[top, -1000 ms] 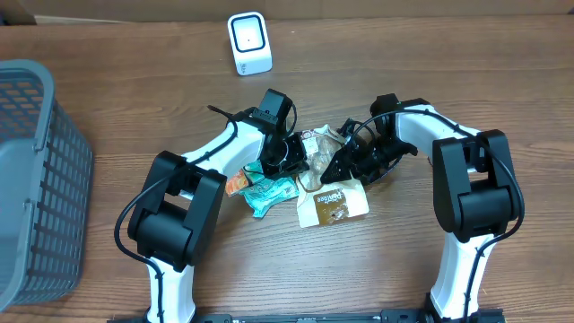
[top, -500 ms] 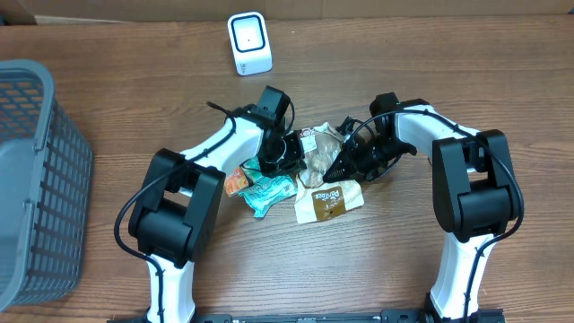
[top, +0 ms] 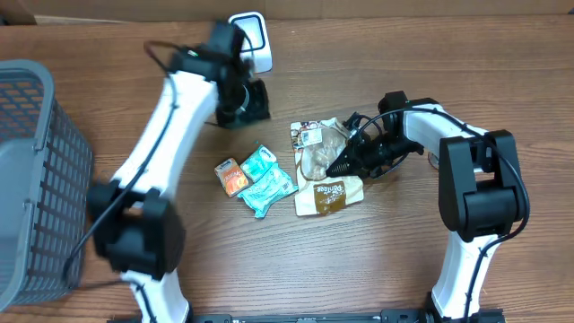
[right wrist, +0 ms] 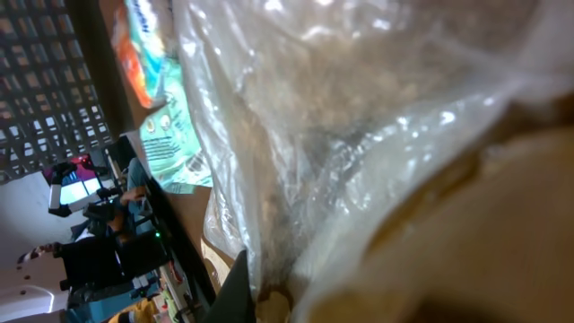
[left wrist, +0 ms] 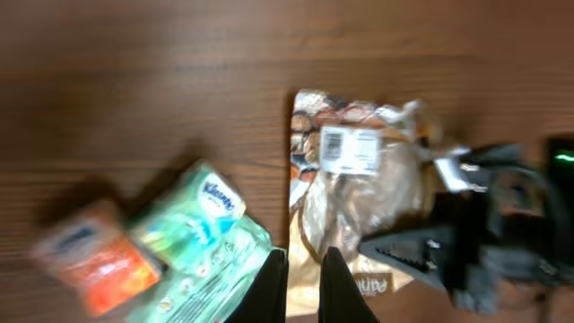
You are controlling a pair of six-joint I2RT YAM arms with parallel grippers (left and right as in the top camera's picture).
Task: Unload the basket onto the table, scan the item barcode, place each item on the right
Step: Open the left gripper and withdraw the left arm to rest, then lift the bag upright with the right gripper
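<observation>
Overhead, the clear bag [top: 318, 154] lies on the table [top: 448, 63], below and right of the scanner [top: 249, 40], long axis roughly toward it. The right gripper [top: 341, 167], nearer, is clamped on its right edge. The left gripper [left wrist: 305, 278], closed and empty, hangs beside the scanner. The tissue pack [left wrist: 215, 202] reads "Kleenex". The bag's white barcode label [left wrist: 350, 150] faces up.
</observation>
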